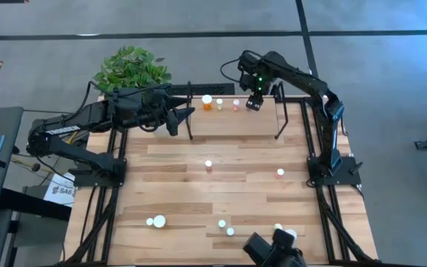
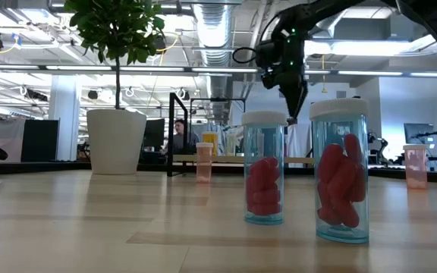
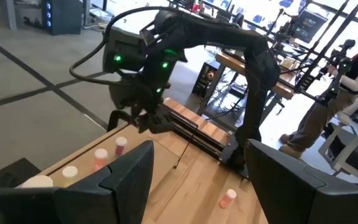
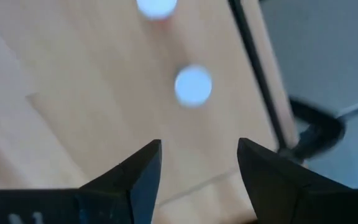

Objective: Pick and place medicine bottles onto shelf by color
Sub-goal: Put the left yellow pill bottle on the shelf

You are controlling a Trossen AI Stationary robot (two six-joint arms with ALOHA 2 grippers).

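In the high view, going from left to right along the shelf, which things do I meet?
Orange bottle with the biggest white cap → small pale bottle → small pinkish bottle → right gripper, hovering above the shelf.

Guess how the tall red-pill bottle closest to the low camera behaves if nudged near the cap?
The bottle stands tall and narrow on a small base, so it would probably tip, then roll. Its clear wall looks like stiff, smooth plastic, likely slippery. It is mostly full of pills, so perhaps not very light.
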